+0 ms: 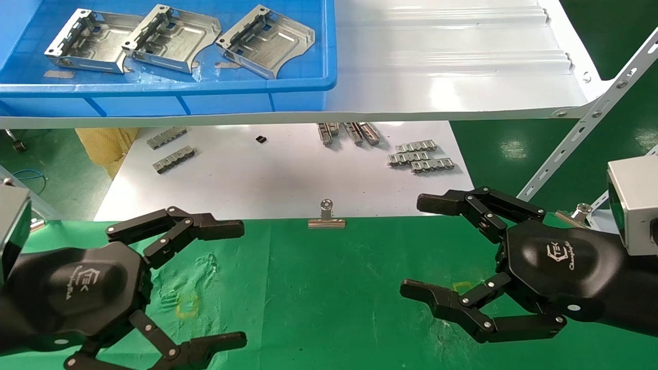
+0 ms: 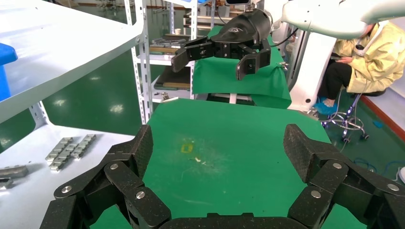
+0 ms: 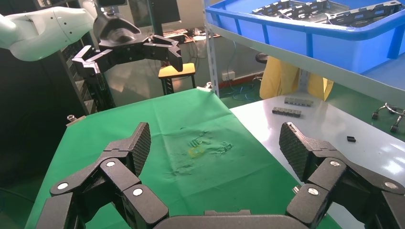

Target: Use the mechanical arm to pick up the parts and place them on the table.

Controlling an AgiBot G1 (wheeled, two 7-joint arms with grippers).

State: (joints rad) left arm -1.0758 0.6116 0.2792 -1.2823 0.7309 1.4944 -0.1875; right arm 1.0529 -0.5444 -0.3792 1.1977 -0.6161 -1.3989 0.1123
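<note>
Both pincers, left pincer (image 1: 205, 280) and right pincer (image 1: 419, 246), hang wide open and empty over the green surface (image 1: 329, 288). Picking hasn't begun; next, one must reach the metal parts (image 1: 172, 38) in the blue bin (image 1: 308, 85).

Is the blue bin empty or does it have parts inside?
Not empty: three silver parts lie inside the blue bin on the shelf.

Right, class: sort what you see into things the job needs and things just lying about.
Job:
- three metal brackets in the blue bin
- green cloth table
- left gripper, open
- right gripper, open

Lying about:
- link strips on the white lower shelf
- binder clip
- small black piece
</note>
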